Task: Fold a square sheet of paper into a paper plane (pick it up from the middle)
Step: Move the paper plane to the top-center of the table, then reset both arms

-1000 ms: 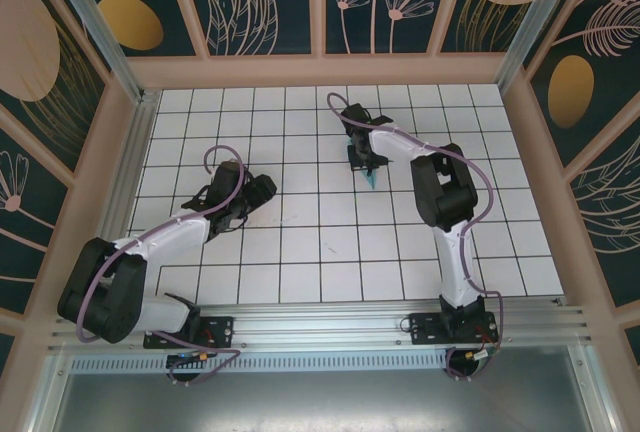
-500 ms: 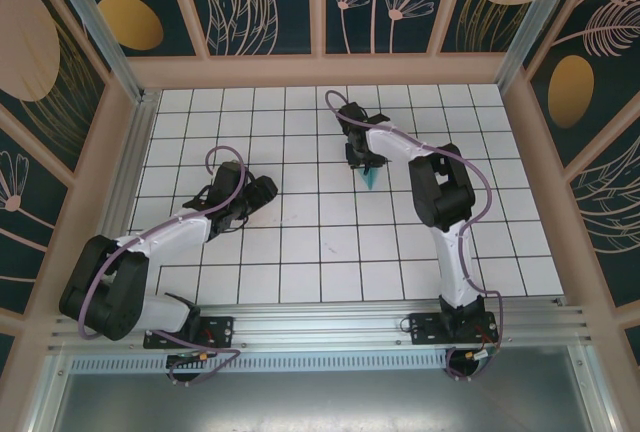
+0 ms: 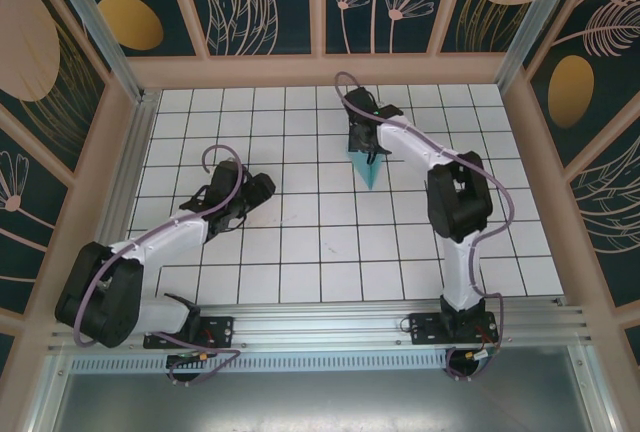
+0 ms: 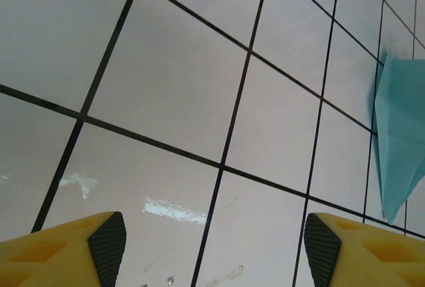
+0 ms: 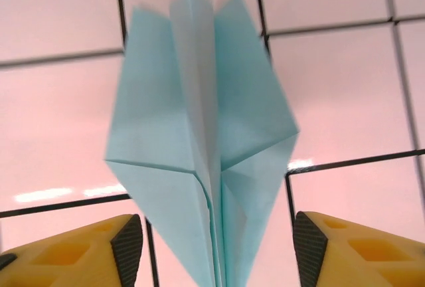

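The square sheet of paper is folded into a light teal paper plane (image 3: 367, 168), a slim dart on the white tiles at the far middle, its tip toward the near side. My right gripper (image 3: 366, 140) hovers over its far end. In the right wrist view the paper plane (image 5: 199, 154) runs between the open right gripper (image 5: 218, 247), with a gap to each black pad (image 5: 127, 247). My left gripper (image 3: 256, 192) is open low over bare tiles at the left; the left wrist view shows the gripper (image 4: 216, 247) with nothing in it and the plane (image 4: 398, 141) at the right edge.
The white grid-tiled table (image 3: 300, 242) is boxed in by beige rails and patterned walls (image 3: 270, 2). The aluminium frame (image 3: 320, 327) with both arm bases runs along the near edge. A purple cable (image 3: 225, 157) loops above the left wrist.
My right gripper has opened and let go of the paper plane, then drawn back toward the far side; more of the plane lies uncovered. The left arm has barely moved.
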Robot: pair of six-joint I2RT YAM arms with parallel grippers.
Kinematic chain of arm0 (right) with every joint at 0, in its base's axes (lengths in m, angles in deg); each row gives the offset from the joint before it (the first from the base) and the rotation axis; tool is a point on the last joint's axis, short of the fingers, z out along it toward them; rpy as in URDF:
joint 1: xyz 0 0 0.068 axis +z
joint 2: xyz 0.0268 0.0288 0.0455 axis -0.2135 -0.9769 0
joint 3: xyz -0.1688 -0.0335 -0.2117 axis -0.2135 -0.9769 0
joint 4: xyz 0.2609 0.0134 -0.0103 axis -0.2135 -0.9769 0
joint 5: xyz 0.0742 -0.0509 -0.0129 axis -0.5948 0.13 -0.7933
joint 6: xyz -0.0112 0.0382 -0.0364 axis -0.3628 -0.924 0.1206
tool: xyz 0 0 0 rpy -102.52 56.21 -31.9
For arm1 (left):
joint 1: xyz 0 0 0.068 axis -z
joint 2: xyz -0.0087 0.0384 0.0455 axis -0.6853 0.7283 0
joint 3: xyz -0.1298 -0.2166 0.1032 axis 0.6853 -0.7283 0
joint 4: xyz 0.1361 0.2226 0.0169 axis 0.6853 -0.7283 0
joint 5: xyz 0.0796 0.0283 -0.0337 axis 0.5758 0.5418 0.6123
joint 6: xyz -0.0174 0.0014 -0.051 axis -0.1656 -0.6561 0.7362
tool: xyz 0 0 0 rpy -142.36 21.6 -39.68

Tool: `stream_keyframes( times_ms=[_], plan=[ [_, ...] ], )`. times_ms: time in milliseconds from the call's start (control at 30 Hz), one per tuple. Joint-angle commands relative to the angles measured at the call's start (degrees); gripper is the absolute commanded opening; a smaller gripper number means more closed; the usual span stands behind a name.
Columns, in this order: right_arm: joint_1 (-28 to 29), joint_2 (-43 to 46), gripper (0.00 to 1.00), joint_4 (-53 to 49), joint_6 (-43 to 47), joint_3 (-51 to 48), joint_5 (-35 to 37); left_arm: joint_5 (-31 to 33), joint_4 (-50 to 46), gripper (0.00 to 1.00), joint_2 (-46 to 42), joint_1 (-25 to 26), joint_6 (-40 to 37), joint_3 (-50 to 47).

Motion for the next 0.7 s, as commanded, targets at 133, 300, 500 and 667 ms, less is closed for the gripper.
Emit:
stream_keyframes(
  times_ms=[133,300,500,667],
  plan=[
    [-5.2,23.9,0.89,19.1,0.5,-15.3,5.5,17.6,-5.2,0.88,-8.6,-0.5,-7.8,3.9],
    [-14.9,36.7,0.99,31.9,2.7,-30.1,5.5,32.8,-2.4,0.99,-15.6,-0.5,-17.2,2.6],
    [-25.7,46.7,0.99,46.6,2.4,-49.3,5.7,46.1,9.7,0.99,-22.2,-0.7,-29.0,-6.1],
    [-29.5,50.7,0.99,60.0,3.2,-64.6,7.4,49.5,21.3,0.99,-26.0,-2.8,-34.1,-15.8]
  ],
)
